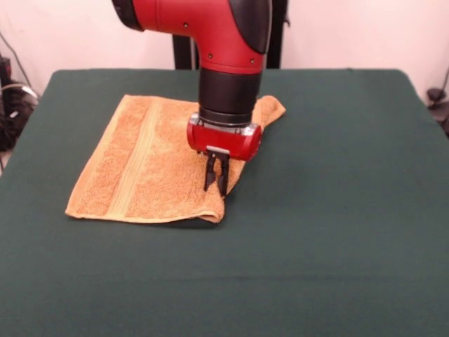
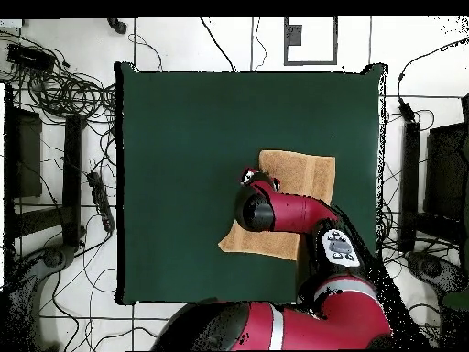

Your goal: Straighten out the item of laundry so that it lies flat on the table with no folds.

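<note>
We are seeing the towel (image 1: 144,165) lying on the green table (image 1: 337,210), toward the left of centre in the front view. Its right side is doubled over on itself, making a folded edge that runs down to the near right corner. We are finding the end effector (image 1: 217,175) pointing down at a slight tilt over that folded edge, its two fingers (image 1: 210,173) sitting close together with only a narrow gap. They are pinching the cloth. In the overhead view, the arm (image 2: 284,211) is covering much of the towel (image 2: 307,170).
</note>
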`<act>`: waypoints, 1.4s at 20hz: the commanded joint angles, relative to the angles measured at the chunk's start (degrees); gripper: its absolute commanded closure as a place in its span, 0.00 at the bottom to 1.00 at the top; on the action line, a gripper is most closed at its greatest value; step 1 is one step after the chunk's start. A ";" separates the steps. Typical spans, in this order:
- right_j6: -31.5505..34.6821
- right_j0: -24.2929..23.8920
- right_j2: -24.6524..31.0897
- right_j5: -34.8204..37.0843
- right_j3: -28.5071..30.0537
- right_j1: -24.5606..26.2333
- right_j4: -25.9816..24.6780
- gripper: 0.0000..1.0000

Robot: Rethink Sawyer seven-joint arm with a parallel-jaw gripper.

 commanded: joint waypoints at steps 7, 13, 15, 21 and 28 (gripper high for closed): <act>5.83 -0.71 8.55 -2.08 4.14 -2.65 -1.52 1.00; 2.01 -14.76 25.48 6.53 21.97 -25.48 -2.04 1.00; -0.38 -20.69 32.38 9.26 25.13 -28.56 -1.26 1.00; -2.34 -27.57 39.29 10.80 27.54 -30.58 -1.85 1.00; -0.63 -26.58 37.77 4.13 24.74 -26.26 -7.61 1.00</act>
